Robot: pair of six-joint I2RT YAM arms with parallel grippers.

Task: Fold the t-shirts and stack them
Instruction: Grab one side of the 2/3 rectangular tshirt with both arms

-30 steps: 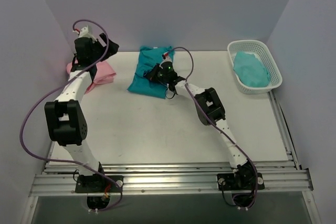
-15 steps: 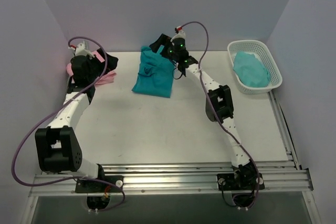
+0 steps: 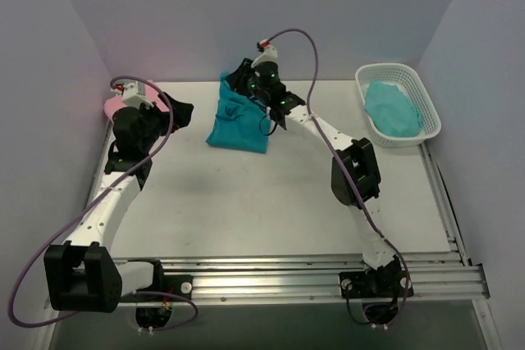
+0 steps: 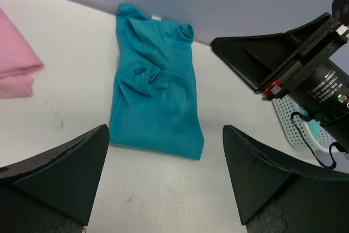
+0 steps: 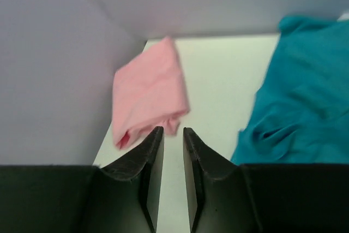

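1. One pink t-shirt [image 3: 109, 107] lies at about 10 o'clock on the table [image 3: 271, 202], in the far left corner. In the top view the left arm hides most of it. The right wrist view shows it [image 5: 146, 94] as a folded oblong with a loose lower edge.
2. There are two arms, each with one pincer. The left pincer [image 3: 175, 109] hangs at the 3 o'clock side of the pink shirt and points toward 3 o'clock. It is released, with its two fingers [image 4: 71, 167] spread wide and nothing between them.
3. One teal t-shirt [image 3: 239, 123] lies at about 12 o'clock on the table, well apart from the pink one. It is folded into a long strip, and the left wrist view shows a crumpled bunch [image 4: 146, 75] in its far half. The two shirts are not stacked.
4. The right pincer [image 3: 245, 78] is at the far end of the teal shirt and faces 9 o'clock, toward the pink shirt. Its jaws are almost clenched, with only a thin slit left between them, and they grip nothing. Whether it touches the cloth I cannot tell.
5. One white basket [image 3: 373, 133] sits at 2 o'clock, and one paler teal cloth [image 3: 392, 109] is heaped inside it.
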